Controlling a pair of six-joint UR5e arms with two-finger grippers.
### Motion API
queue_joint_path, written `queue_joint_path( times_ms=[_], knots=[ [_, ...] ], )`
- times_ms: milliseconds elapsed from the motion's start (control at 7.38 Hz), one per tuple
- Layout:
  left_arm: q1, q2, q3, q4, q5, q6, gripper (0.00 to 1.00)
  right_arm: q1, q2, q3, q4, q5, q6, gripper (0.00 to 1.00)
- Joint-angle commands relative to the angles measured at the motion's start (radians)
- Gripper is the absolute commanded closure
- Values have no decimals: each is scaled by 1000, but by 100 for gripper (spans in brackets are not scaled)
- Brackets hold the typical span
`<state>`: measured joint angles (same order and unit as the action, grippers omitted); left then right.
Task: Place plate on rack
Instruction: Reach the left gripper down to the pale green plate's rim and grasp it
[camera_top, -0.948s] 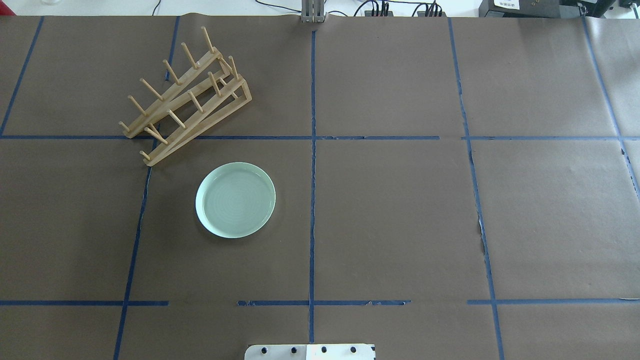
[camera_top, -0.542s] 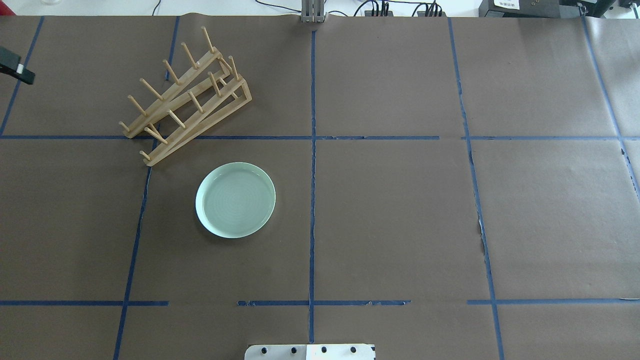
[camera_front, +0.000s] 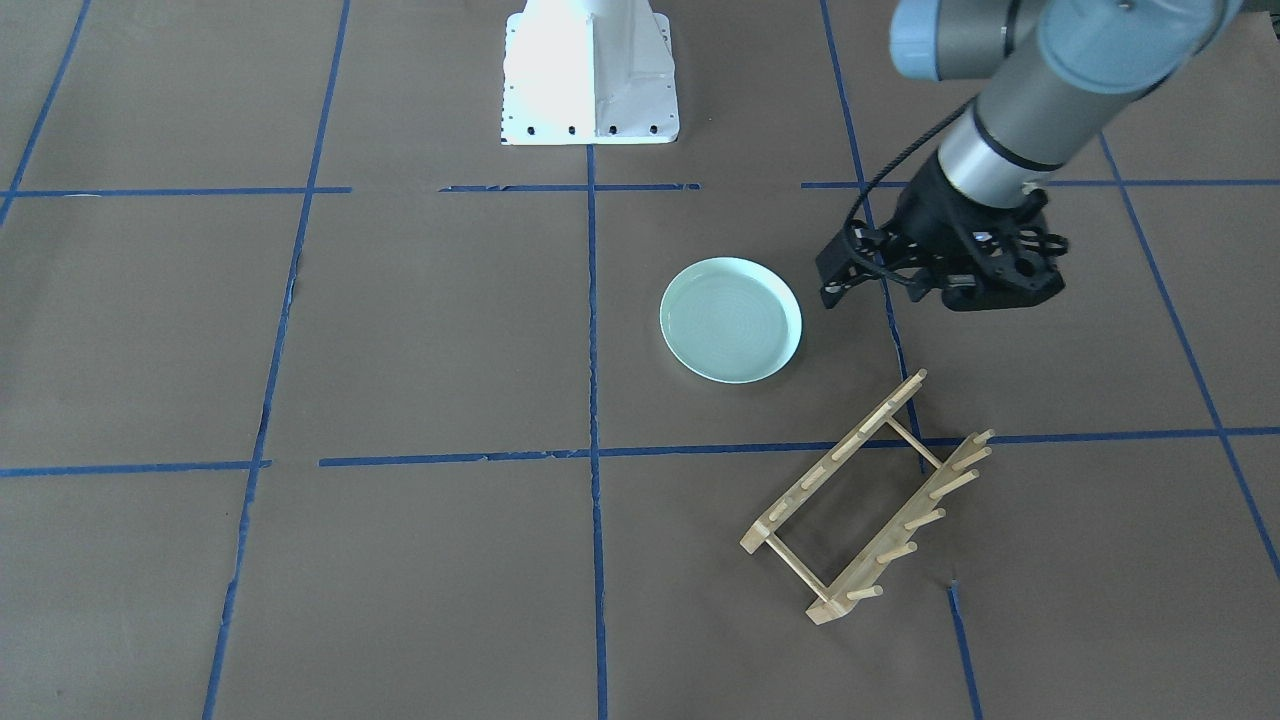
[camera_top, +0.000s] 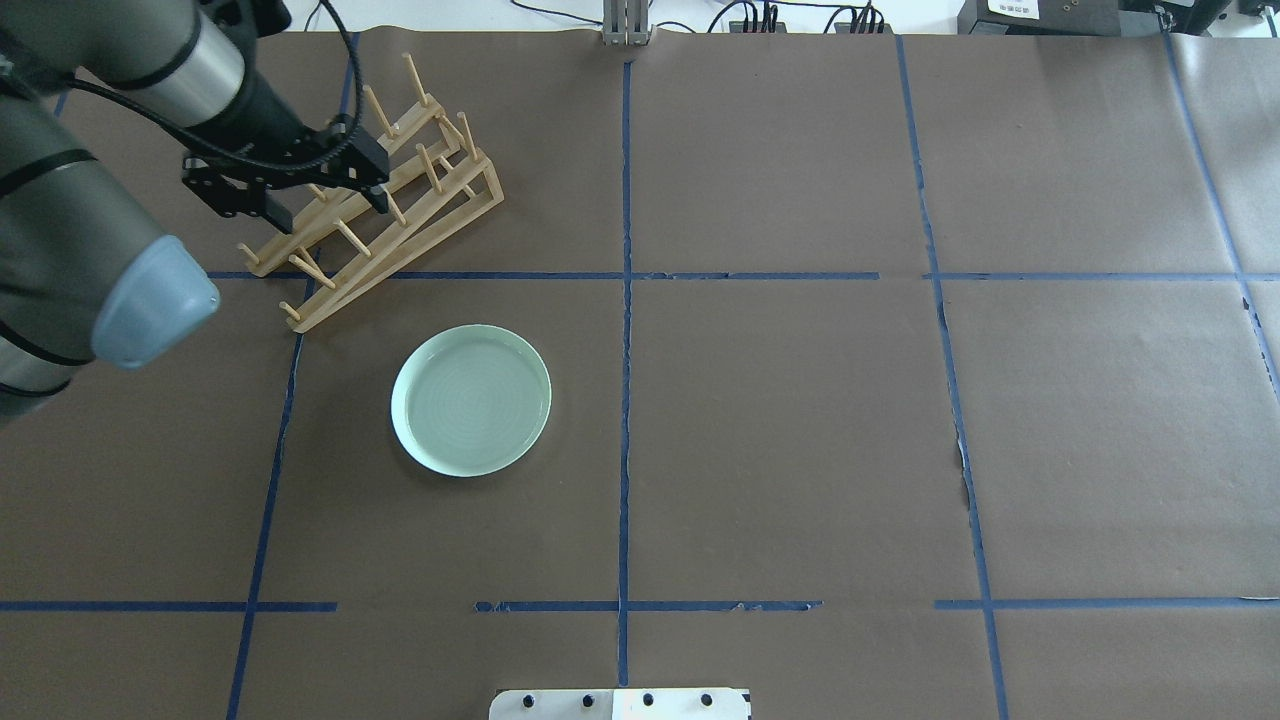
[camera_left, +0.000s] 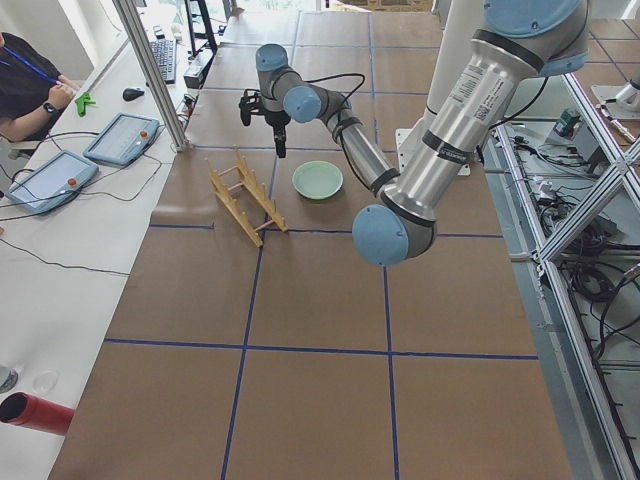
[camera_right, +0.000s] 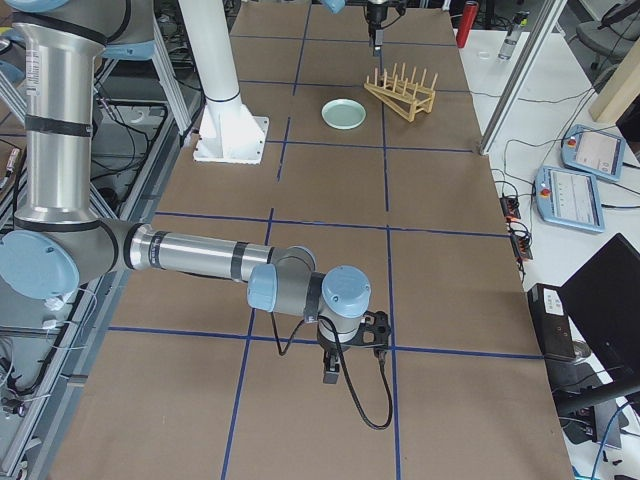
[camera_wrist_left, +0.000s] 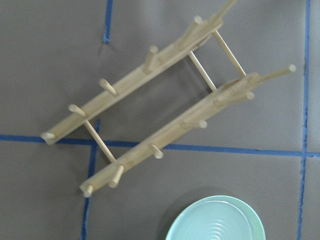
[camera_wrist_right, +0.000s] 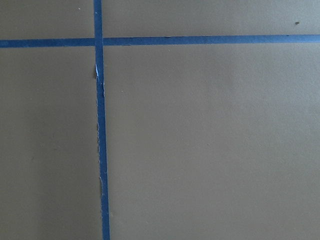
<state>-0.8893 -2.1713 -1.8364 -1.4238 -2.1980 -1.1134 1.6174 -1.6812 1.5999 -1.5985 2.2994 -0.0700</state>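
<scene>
The pale mint-green plate (camera_top: 471, 399) (camera_front: 731, 333) lies flat on the brown paper, and its top edge shows in the left wrist view (camera_wrist_left: 215, 222). The light wooden rack (camera_top: 400, 205) (camera_front: 865, 500) (camera_wrist_left: 155, 110) stands diagonally behind and to the left of the plate, with nothing in it. My left gripper (camera_top: 240, 205) (camera_front: 1000, 295) hangs above the rack's left side, looks open and holds nothing. My right gripper (camera_right: 335, 370) shows only in the exterior right view, low over bare paper far from both; it holds nothing, but I cannot tell whether it is open or closed.
The white robot base plate (camera_top: 620, 703) (camera_front: 590, 80) sits at the table's near edge. Blue tape lines grid the paper. A metal post (camera_top: 625, 25) stands at the far edge. Operator tablets (camera_left: 50, 180) and a person sit beyond the table's far side.
My left arm has swung in from the left edge of the overhead view to a spot over the rack. The plate and the rack have not moved.
</scene>
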Motion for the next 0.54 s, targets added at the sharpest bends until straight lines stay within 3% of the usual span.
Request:
queue_joint_path(
  times_ms=[0, 271, 406],
  knots=[
    [151, -157, 166, 42, 125, -158, 0, 1, 0, 0, 0, 0, -1, 0],
    [255, -234, 320, 37, 200, -191, 0, 1, 0, 0, 0, 0, -1, 0],
    [280, -234, 348, 36, 219, -191, 0, 1, 0, 0, 0, 0, -1, 0]
  ],
)
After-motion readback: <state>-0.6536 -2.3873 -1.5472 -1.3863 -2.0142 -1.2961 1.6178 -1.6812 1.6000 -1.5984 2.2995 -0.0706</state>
